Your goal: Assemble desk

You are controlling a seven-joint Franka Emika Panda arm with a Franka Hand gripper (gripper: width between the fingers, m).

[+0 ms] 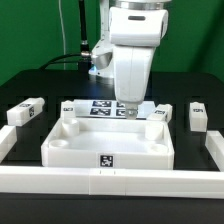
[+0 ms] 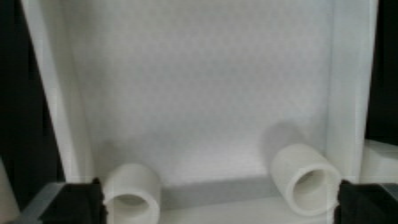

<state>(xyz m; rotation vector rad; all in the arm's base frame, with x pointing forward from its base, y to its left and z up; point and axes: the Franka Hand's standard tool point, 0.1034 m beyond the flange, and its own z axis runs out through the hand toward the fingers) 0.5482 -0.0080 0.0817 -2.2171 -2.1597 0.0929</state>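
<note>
**Open gripper over the right part of the upturned desk tabletop**

The white tray-like tabletop (image 1: 75,150) lies in the middle of the scene with its open side up. Its long axis runs across the exterior view from left to right. A wall with a square black-and-white tag (image 1: 104,158) faces the camera.

The gripper (image 1: 128,108) hangs over the tray's right part with its jaws apart, and nothing is between them.

Inside the tray, the wrist view shows a bare white floor with two short round stubs (image 2: 128,192) (image 2: 306,176) standing up from it. Nothing loose lies there.

Four white tagged legs sit outside the tray. Two, the near-left leg (image 1: 68,108) and near-right leg (image 1: 160,113), are just behind its far corners. Whether they touch it is hard to tell. The outer-left leg (image 1: 24,112) and outer-right leg (image 1: 197,115) lie well apart at the sides.

The arm partly hides the marker board (image 1: 98,106) behind the tray. The border rail (image 1: 110,181) in front is cut off at both sides.
</note>
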